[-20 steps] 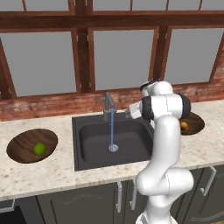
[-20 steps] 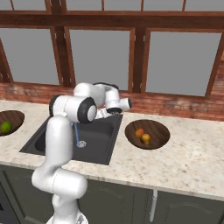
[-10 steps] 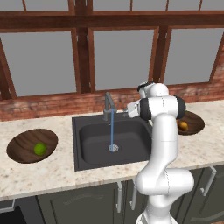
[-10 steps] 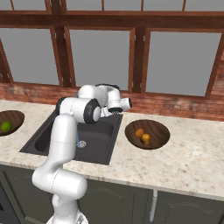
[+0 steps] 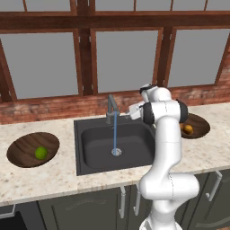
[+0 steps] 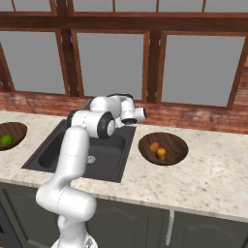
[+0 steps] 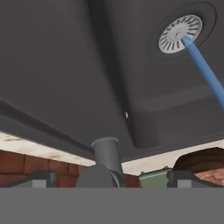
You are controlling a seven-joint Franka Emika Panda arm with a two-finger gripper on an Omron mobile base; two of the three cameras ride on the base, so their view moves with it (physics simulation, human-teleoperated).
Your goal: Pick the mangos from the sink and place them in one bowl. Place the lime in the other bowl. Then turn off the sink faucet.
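**Fruit sorted into both bowls, water running, open gripper to the right of the faucet**

Left base view: the dark sink (image 5: 96,139) sits in the speckled counter (image 5: 54,175) under the windows. A thin blue stream of water (image 5: 115,130) falls from the faucet (image 5: 110,108) to the silver drain (image 5: 116,152). The basin holds no fruit. On the counter to the left, the lime (image 5: 41,152) lies in one wooden bowl (image 5: 27,144). To the right, partly hidden by the white arm, the other bowl (image 5: 200,126) holds an orange mango (image 5: 188,129). The arm bends over the sink's right side, with its hand close to the faucet; the jaws cannot be made out here.

Right base view: both mangos (image 6: 158,150) lie touching in the bowl just right of the sink, the redder one on the left. The lime's bowl sits at the far left edge. The hand is at the back of the sink, against the brick wall (image 6: 193,118).

Hand view: the gripper (image 7: 109,178) has its jaws spread wide, holding nothing, with one dark fingertip (image 7: 37,178) at either side. Between them rises the grey faucet post. Beyond it lie the sink floor, the drain and the blue stream.
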